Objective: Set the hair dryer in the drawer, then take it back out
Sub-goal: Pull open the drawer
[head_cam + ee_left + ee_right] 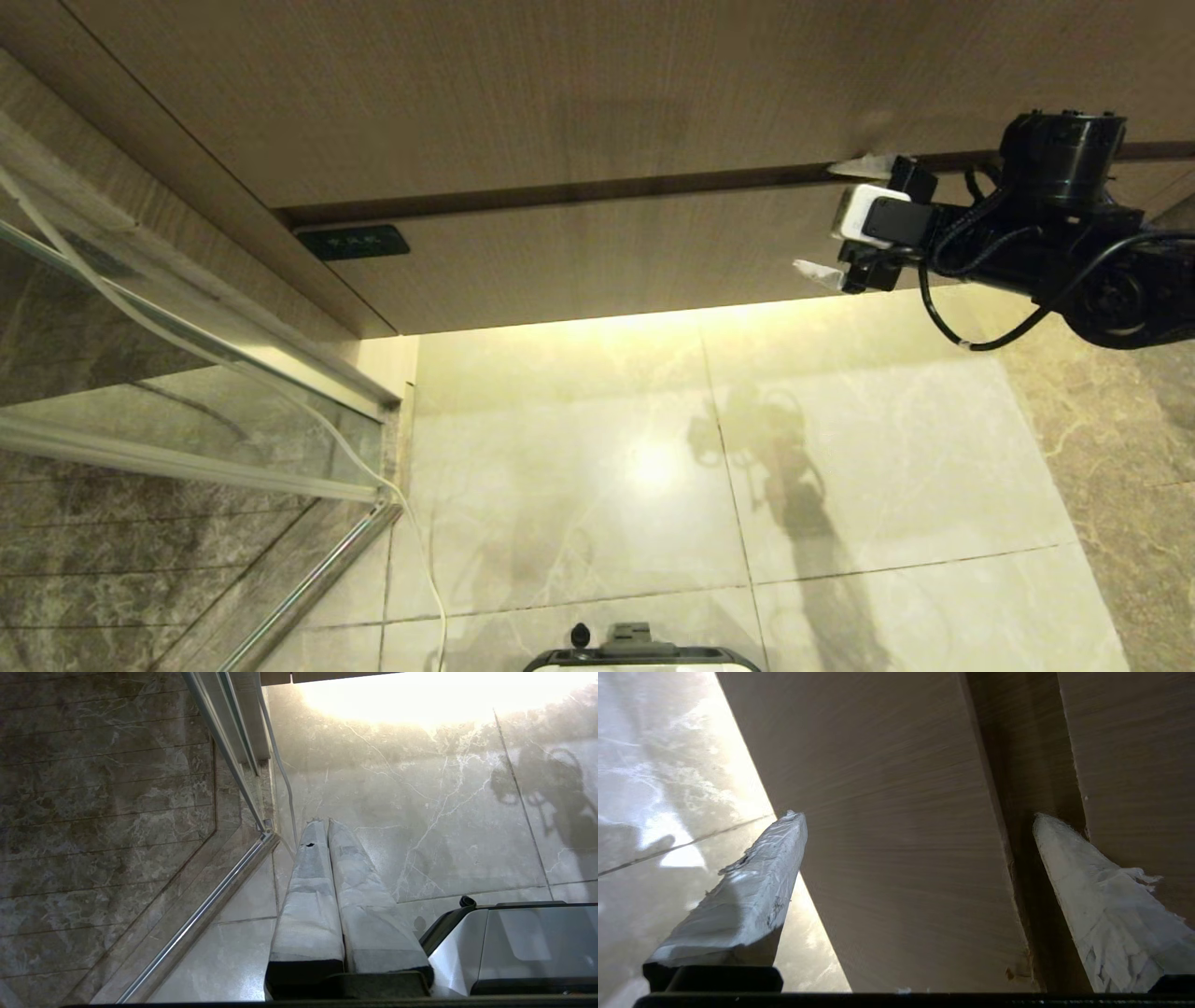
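**Drawer shut, no handle: take it by the top edge**

Nearest you, the left gripper (322, 823) hangs parked over the marble floor (579, 485), its 2 fingers pressed together. Farther out, your right gripper (845, 222) faces the drawer (597, 261) with its fingers wide apart and nothing between them: 1 fingertip (1048, 826) at the dark gap above the front, the other (794, 821) at its lower edge. The front looks stiff, smooth and likely slippery, so hook that upper gap and pull squarely. The hair dryer is not in view.
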Tool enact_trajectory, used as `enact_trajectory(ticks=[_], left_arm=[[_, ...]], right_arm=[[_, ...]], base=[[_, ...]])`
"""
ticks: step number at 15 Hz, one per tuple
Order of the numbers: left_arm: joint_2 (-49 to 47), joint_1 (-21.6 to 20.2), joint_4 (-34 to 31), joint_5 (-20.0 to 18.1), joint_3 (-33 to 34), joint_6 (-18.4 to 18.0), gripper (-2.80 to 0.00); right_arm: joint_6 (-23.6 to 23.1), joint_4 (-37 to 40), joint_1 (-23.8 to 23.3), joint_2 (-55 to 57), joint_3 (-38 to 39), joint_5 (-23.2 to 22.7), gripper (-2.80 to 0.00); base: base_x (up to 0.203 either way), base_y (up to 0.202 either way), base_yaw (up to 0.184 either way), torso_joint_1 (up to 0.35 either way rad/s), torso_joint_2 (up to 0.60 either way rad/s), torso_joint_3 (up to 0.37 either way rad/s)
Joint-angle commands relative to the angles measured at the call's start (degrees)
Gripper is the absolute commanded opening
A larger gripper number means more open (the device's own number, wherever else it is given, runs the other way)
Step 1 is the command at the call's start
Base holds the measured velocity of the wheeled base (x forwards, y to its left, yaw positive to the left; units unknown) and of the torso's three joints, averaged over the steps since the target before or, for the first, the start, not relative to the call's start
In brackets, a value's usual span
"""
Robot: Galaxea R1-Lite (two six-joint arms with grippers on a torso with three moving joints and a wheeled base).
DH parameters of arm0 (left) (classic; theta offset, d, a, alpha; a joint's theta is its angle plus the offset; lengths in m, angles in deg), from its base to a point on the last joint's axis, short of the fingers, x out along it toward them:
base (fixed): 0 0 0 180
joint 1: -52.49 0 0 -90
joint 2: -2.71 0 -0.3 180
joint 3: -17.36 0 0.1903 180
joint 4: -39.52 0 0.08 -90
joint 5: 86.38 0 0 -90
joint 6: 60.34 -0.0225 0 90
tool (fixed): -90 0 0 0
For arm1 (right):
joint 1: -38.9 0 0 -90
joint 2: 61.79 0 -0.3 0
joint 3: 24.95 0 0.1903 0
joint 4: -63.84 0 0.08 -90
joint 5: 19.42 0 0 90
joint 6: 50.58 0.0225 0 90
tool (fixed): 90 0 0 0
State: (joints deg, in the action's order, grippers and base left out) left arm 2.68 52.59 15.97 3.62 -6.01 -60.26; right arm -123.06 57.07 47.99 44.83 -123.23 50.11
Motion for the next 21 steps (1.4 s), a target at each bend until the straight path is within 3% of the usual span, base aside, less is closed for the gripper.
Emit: enact_trajectory(ticks=[1, 6, 10, 15, 21], left_arm=[[0.0, 0.0, 0.0, 0.0, 0.1, 0.0, -2.80], [0.0, 0.0, 0.0, 0.0, 0.1, 0.0, -2.80], [0.0, 0.0, 0.0, 0.0, 0.1, 0.0, -2.80], [0.0, 0.0, 0.0, 0.0, 0.1, 0.0, -2.80], [0.0, 0.0, 0.0, 0.0, 0.1, 0.0, -2.80]], right_arm=[[-0.3, -0.6, -0.5, 2.5, -1.4, 0.0, 0.00], [-0.3, -1.1, -0.7, 4.4, -2.7, 0.3, 0.00], [0.4, 2.0, -1.0, 4.7, -2.5, 3.7, 0.00], [5.3, 6.0, -1.3, 3.9, -2.5, 8.6, 0.00], [6.4, 8.0, -1.4, 2.6, -1.1, 9.4, 0.00]], base=[[0.000, 0.000, 0.000, 0.000, 0.00, 0.000], [0.000, 0.000, 0.000, 0.000, 0.00, 0.000], [0.000, 0.000, 0.000, 0.000, 0.00, 0.000], [0.000, 0.000, 0.000, 0.000, 0.00, 0.000], [0.000, 0.000, 0.000, 0.000, 0.00, 0.000]])
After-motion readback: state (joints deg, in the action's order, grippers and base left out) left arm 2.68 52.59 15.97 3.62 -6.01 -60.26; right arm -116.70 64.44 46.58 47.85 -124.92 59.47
